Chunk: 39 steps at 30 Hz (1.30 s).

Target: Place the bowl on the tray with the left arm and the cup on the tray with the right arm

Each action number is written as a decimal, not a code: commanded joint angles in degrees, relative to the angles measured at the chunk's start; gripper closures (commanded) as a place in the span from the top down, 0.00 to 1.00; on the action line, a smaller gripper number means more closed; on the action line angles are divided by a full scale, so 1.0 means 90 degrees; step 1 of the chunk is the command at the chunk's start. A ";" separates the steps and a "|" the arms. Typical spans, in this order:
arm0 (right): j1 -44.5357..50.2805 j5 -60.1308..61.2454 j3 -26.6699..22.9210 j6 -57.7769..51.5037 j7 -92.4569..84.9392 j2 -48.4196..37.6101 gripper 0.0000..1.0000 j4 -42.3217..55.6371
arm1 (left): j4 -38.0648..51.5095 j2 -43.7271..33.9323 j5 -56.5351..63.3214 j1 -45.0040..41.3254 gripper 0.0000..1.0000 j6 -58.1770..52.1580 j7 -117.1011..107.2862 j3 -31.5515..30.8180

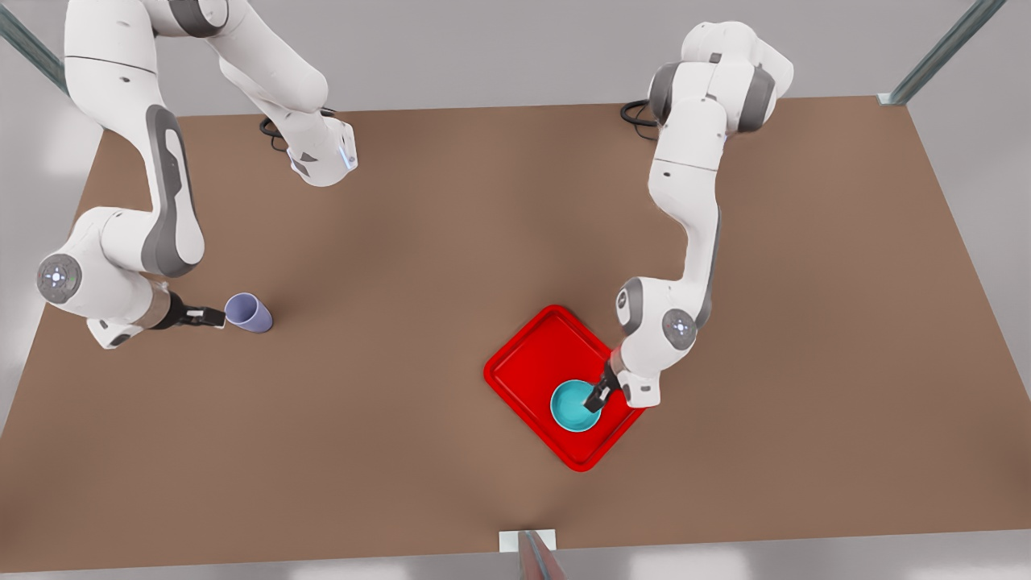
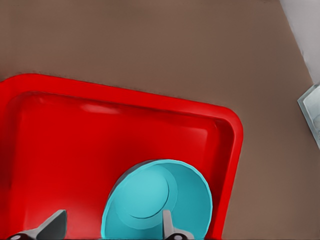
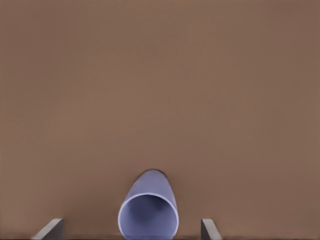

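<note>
The teal bowl (image 1: 573, 407) sits inside the red tray (image 1: 532, 354), near the tray's corner on the front view's right. My left gripper (image 1: 598, 396) is open over the bowl's edge. In the left wrist view one finger (image 2: 167, 225) is inside the bowl (image 2: 150, 200) and the other is outside it, over the tray (image 2: 75, 140). The lavender cup (image 1: 248, 312) rests on the table at the front view's left. My right gripper (image 1: 211, 317) is right beside it, open. The cup (image 3: 148, 212) lies between its spread fingers (image 3: 50, 230) without touching them.
The brown table (image 1: 403, 242) spreads wide between the cup and the tray. Metal frame posts (image 1: 942, 48) stand at the far corners. A white bracket with a post (image 1: 527, 541) sits at the near edge. The table's edge and the bracket (image 2: 312, 110) lie just past the tray.
</note>
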 commanded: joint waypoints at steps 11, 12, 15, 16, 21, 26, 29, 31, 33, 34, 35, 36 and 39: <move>0.0380 0.0156 -0.0522 -0.0539 0.0781 0.0413 1.00 -0.0164 | 0.0666 -0.3528 0.4858 0.2739 1.00 -0.5279 0.5704 -0.0472; 0.0322 0.0156 -0.0532 -0.0539 0.0791 0.0413 1.00 -0.0174 | -0.0021 -0.3735 0.4839 0.2749 1.00 -0.4583 0.5704 -0.0472; 0.0302 0.0117 -0.0688 -0.0480 0.0752 0.0520 1.00 -0.0242 | -0.0129 -0.3657 0.4800 0.2710 1.00 -0.4514 0.5713 -0.0453; 0.0254 0.0117 -0.0688 -0.0480 0.0733 0.0510 1.00 -0.0291 | -0.0129 -0.3657 0.4790 0.2729 1.00 -0.4514 0.5714 -0.0443; 0.0224 0.0117 -0.0767 -0.0403 0.0742 0.0520 1.00 -0.0603 | -0.0139 -0.3481 0.4800 0.2739 1.00 -0.4582 0.5714 -0.0404; 0.0136 0.0117 -0.0776 0.0281 0.0693 0.0754 1.00 -0.0779 | -0.0149 -0.3481 0.4800 0.2739 1.00 -0.4631 0.5723 -0.0404; 0.0136 0.0108 -0.0796 0.0291 0.0693 0.0793 1.00 -0.0789 | -0.0149 -0.3481 0.4790 0.2739 1.00 -0.4641 0.5723 -0.0404; 0.0136 0.0108 -0.0815 0.0291 0.0693 0.0823 1.00 -0.0799 | -0.0158 -0.3481 0.4790 0.2749 1.00 -0.4641 0.5723 -0.0404; 0.0136 0.0108 -0.0815 0.0291 0.0693 0.0832 1.00 -0.0799 | -0.0158 -0.3481 0.4790 0.2749 1.00 -0.4670 0.5723 -0.0404; 0.0136 0.0108 -0.0815 0.0291 0.0693 0.0842 1.00 -0.0799 | -0.0158 -0.3472 0.4790 0.2749 1.00 -0.4670 0.5723 -0.0404; 0.0126 0.0117 -0.0815 0.0330 0.0693 0.0842 1.00 -0.0818 | -0.0158 -0.3433 0.4790 0.2749 1.00 -0.4670 0.5723 -0.0404; 0.0126 0.0108 -0.0825 0.0340 0.0693 0.0872 1.00 -0.0877 | -0.0158 -0.3433 0.4790 0.2749 1.00 -0.4670 0.5723 -0.0404; 0.0126 0.0108 -0.0825 0.0545 0.0693 0.0979 1.00 -0.0935 | -0.0158 -0.3433 0.4790 0.2749 1.00 -0.4700 0.5723 -0.0404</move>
